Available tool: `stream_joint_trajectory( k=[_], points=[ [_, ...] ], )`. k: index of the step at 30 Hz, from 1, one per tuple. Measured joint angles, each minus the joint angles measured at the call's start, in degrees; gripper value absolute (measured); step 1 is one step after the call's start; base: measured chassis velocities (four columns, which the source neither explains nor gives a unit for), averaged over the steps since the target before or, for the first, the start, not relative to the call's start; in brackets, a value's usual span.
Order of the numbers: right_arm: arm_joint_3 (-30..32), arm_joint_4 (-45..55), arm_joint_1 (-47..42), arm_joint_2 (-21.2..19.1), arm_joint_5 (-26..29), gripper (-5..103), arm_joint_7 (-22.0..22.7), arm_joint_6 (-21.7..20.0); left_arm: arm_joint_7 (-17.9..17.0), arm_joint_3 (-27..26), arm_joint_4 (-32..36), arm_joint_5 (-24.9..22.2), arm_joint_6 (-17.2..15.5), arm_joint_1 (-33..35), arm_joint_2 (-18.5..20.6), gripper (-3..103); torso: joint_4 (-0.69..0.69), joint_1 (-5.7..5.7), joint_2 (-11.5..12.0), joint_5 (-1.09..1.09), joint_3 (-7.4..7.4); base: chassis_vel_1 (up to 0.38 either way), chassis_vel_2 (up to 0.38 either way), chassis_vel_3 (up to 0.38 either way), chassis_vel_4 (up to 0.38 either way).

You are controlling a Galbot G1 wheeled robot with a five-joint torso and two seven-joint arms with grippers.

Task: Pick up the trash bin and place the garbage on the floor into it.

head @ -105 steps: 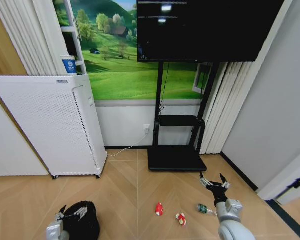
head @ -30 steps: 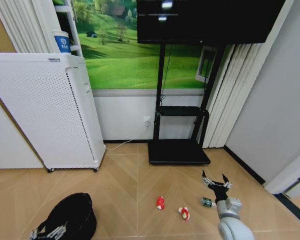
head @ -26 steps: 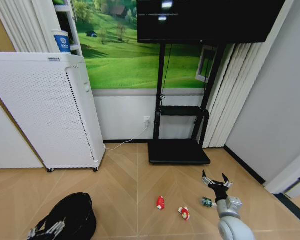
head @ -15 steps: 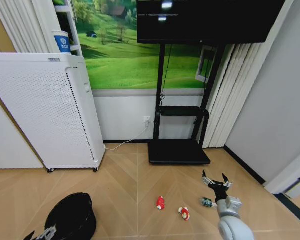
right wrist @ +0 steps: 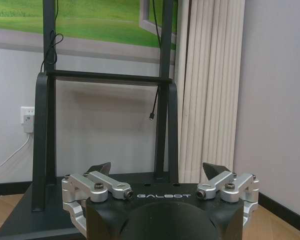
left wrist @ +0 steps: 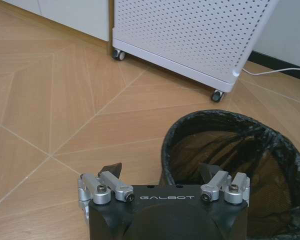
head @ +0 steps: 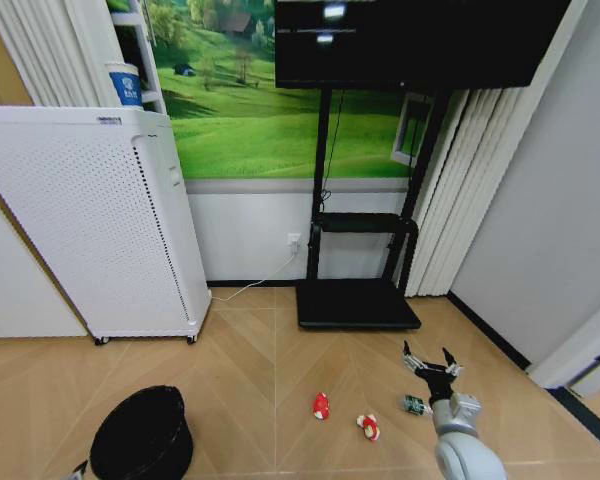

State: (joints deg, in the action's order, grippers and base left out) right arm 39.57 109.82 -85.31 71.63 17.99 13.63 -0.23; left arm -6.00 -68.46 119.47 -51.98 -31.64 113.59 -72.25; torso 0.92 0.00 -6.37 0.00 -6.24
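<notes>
One round black trash bin point(head: 141, 434), lined with a crinkled, flimsy bag, stands on the herringbone wood floor point(head: 250, 350) before the left gripper point(left wrist: 161, 172), jaws apart, one finger over the rim; that thin rim could slip or tip if pinched shallowly. Three litter pieces lie well apart from it: two red-and-white wrappers point(head: 321, 405) and a small green bottle point(head: 413, 404) below the right gripper point(head: 430, 364), also spread.

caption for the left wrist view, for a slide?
Left end effector open beside the black trash bin on the floor, white perforated appliance behind.
</notes>
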Motion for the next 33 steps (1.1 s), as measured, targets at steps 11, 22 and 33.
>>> stream_joint_trajectory(
  k=[11,22,33],
  points=[
    [0.30,0.02,-0.12,-0.27,0.14,100,0.00,0.04,0.45,4.76,-5.61,0.26,-1.60,-5.11,1.92,87,0.00,0.00,-0.09,0.00,-0.07,0.000,0.000,0.000,0.000],
    [0.50,0.16,-0.20,-0.65,0.50,100,0.05,0.04,-1.32,8.98,-8.44,1.19,-3.04,-9.47,2.41,89,0.00,0.00,-0.14,0.00,-0.12,0.000,0.000,0.000,0.000],
    [0.64,0.17,-0.51,-0.71,0.62,100,0.10,0.04,-2.23,10.11,-11.30,1.59,-2.86,-11.15,1.81,60,0.00,0.00,-0.18,0.00,-0.14,0.000,0.000,0.000,0.000]
  ],
)
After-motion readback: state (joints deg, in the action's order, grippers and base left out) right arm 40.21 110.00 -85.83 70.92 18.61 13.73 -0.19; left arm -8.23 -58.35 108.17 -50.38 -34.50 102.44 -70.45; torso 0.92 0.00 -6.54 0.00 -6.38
